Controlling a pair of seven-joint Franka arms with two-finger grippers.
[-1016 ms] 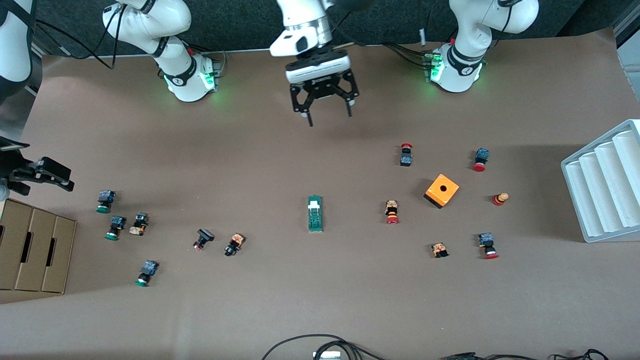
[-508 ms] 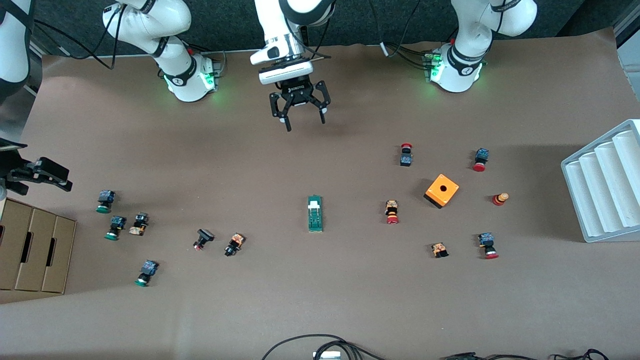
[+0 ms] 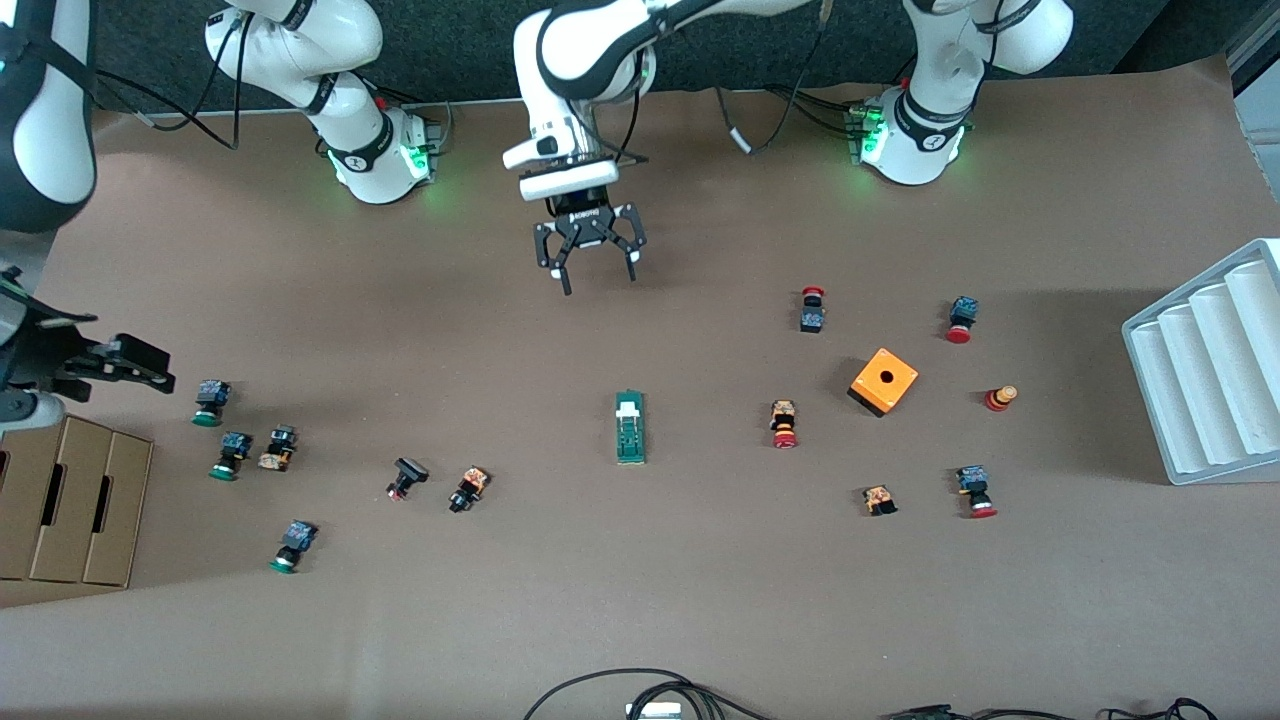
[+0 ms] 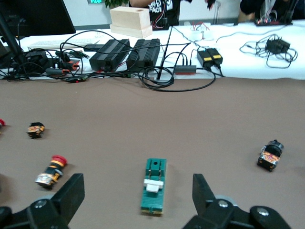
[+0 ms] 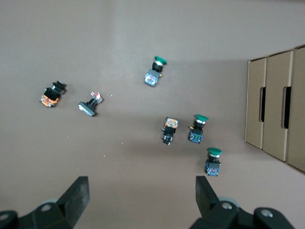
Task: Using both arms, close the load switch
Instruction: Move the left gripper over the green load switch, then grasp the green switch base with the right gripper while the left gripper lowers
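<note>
The load switch (image 3: pixel 629 427), a narrow dark-green block with a white handle piece, lies flat near the middle of the table. In the left wrist view the load switch (image 4: pixel 154 185) shows ahead of the spread fingers, untouched. My left gripper (image 3: pixel 600 283) hangs open in the air over bare table between the robots' bases and the switch; nothing sits in the left gripper (image 4: pixel 138 185). My right gripper (image 3: pixel 140 366) is open at the right arm's end of the table, over the spot beside the green push buttons. The right gripper (image 5: pixel 141 187) holds nothing.
An orange cube box (image 3: pixel 884 381) and several red push buttons (image 3: pixel 785 424) lie toward the left arm's end, next to a white ribbed rack (image 3: pixel 1210 370). Green push buttons (image 3: pixel 209 402) and cardboard boxes (image 3: pixel 70 500) sit at the right arm's end. Cables (image 3: pixel 620 690) lie at the near edge.
The left gripper has come down and shifted toward the right arm's end, ending closer to the switch. The right gripper has edged slightly inward. Both stay open.
</note>
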